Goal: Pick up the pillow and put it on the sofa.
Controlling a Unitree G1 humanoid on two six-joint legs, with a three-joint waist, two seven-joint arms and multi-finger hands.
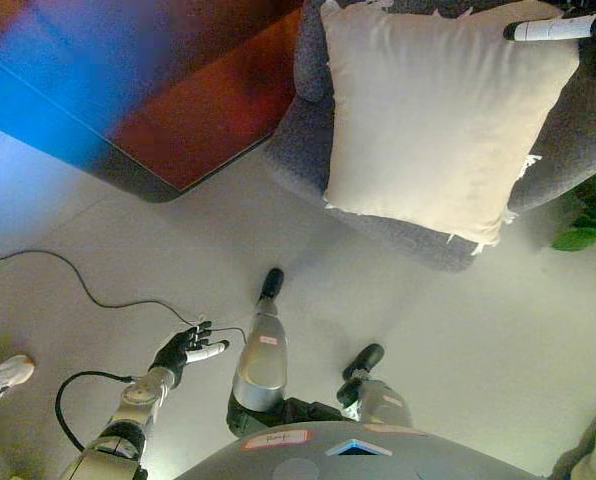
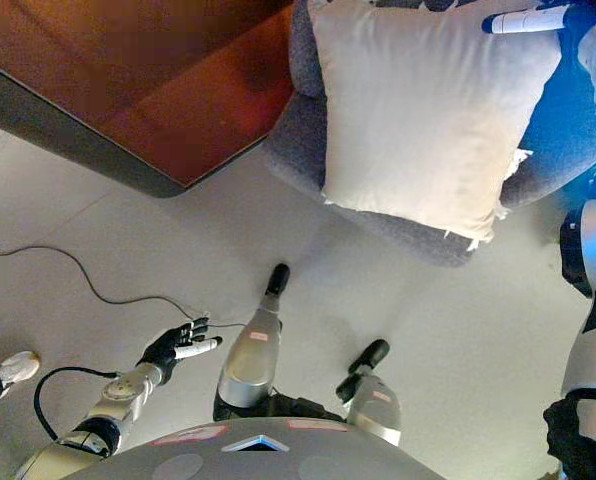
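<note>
A cream square pillow (image 1: 433,115) lies on the seat of a grey sofa (image 1: 303,150) at the top right and covers most of the seat. My right hand (image 1: 558,28) is at the pillow's upper right corner. A straight black-tipped white finger (image 2: 526,20) rests on that corner, and the rest of the hand is cut off by the view's edge. My left hand (image 1: 188,348) hangs low at the lower left above the floor. It is open and empty, far from the pillow.
A dark red-brown wooden table (image 1: 208,110) stands at the upper left, close to the sofa's left side. A green plant (image 1: 590,215) is at the right edge beside the sofa. A person's white shoe (image 1: 13,372) shows at the left edge.
</note>
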